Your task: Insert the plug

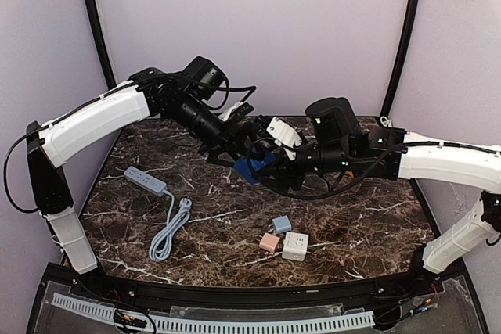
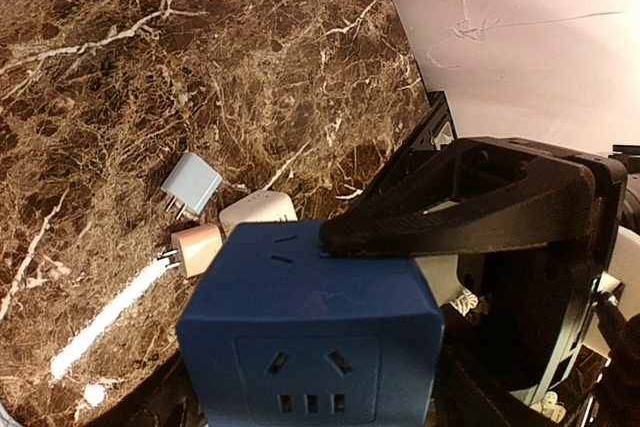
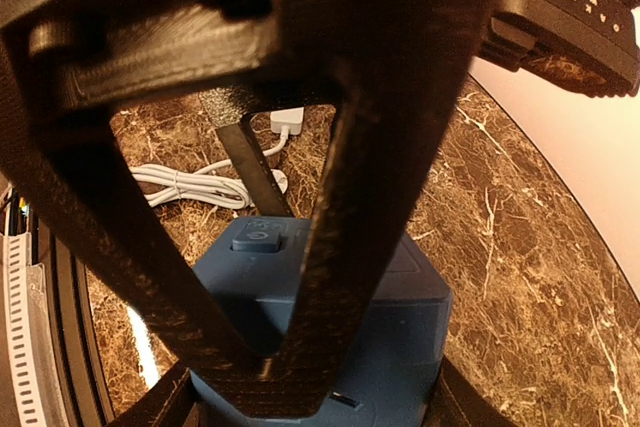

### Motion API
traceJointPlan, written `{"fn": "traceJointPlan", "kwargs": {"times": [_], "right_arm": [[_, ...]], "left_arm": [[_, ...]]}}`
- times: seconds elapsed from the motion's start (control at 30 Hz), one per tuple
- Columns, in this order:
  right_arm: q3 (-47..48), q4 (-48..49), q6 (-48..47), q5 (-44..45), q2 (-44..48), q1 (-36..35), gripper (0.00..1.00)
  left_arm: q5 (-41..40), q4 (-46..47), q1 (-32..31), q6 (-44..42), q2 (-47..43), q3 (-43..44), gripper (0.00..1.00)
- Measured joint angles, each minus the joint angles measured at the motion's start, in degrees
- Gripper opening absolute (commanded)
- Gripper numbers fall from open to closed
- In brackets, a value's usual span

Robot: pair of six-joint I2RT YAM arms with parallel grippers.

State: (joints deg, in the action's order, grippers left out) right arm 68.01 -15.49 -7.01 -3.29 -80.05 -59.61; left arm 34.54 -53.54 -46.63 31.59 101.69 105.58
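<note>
The blue cube [image 2: 310,347] hangs in mid-air at the centre of the top view, between both arms. The right end effector [image 1: 274,163] is clamped on it. The left end effector [image 1: 235,150] sits just beside it at upper left, standing wide open, and I cannot tell whether it touches. The cube's outlet face, with slots above a row of small ports, looks toward the left wrist camera. The grey-blue plug [image 1: 282,224], pink plug [image 1: 269,242] and white plug [image 1: 295,246] lie on the counter [image 1: 368,224] at lower centre, well apart from both.
</note>
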Motion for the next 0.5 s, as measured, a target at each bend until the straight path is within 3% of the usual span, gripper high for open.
{"fn": "traceJointPlan", "kwargs": {"times": [0.5], "right_arm": [[0.0, -0.02, -0.24, 2.27, -0.02, -1.38, 0.35]], "left_arm": [[0.68, 0.13, -0.96, 0.61, 0.44, -1.92, 0.74]]}}
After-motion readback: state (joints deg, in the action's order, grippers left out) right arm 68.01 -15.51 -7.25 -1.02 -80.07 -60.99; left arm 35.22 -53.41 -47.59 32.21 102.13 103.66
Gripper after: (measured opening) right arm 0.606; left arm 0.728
